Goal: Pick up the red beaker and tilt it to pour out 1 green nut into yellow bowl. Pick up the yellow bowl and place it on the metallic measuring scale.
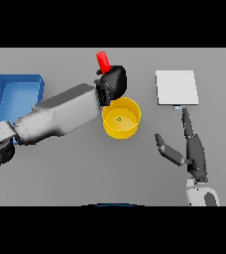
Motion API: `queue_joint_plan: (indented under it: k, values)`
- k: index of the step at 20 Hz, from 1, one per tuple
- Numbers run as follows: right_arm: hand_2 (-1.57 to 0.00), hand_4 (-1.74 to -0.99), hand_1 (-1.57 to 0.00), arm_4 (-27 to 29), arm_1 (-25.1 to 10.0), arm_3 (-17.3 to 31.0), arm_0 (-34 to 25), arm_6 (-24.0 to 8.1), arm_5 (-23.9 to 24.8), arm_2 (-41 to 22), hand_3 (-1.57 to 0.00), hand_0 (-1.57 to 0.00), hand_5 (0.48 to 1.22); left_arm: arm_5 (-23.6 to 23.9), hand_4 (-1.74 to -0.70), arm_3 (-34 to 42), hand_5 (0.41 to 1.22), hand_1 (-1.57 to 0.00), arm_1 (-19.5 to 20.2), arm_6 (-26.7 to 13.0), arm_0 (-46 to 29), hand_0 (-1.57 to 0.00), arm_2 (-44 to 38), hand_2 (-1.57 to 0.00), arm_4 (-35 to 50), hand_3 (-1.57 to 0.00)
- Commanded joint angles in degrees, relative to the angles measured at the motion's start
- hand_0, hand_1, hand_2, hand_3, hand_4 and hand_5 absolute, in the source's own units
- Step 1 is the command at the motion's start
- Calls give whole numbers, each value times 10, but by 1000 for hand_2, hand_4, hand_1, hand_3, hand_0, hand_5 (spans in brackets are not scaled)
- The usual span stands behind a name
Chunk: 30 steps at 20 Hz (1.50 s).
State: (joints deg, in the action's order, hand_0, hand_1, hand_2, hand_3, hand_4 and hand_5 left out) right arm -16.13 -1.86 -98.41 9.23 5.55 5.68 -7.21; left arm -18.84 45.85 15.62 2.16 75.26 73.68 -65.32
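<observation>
My left hand [113, 82] is shut on the red beaker [103, 61], which sticks up from the fist just behind the yellow bowl [121, 117]. The bowl stands on the table at the middle, and a small green nut [118, 118] lies inside it. The metallic measuring scale [177, 87], a pale square plate, lies at the back right. My right hand [192, 149] hovers open at the front right, fingers straight and pointing toward the scale, thumb spread toward the bowl.
A blue tray [16, 96] lies at the back left, partly behind my left forearm [60, 115], which crosses the table from the left.
</observation>
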Motion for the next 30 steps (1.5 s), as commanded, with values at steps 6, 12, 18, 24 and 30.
queue_joint_plan:
  k: [6, 12, 18, 24, 30]
  values:
    - [1, -1209, 1, -10, 7, 2, -9, -4, 10, -4, 1, 1, 592, 11, -1729, -24, 1221, -1571, 16, 31, 66, -1571, -4, -1571, 14, -1571]
    - [1, -1181, 1, 10, 7, 8, -23, -2, 1, 3, 1, 1, 593, 43, -1705, -93, 1221, -1571, 58, 29, 157, -1571, -79, -1501, 69, -1232]
    - [1, -1209, 1, 31, 6, 7, -21, 6, -15, 5, 1, 1, 593, 59, -1729, -204, 1221, -1571, 115, -70, 158, -1571, -248, -1553, 231, -1365]
    - [1, -1222, 1, 33, -1, 25, -27, 29, -19, 8, 1, 1, 586, 144, -1738, -204, 1221, -1571, 195, -88, 58, -1571, -388, -1566, 415, -1426]
    - [1, -1212, 1, 25, -12, 24, -27, 21, -25, 3, 1, 1, 610, 265, -1740, -58, 1221, -1571, 271, -208, -126, -1571, -464, -1570, 557, -1445]
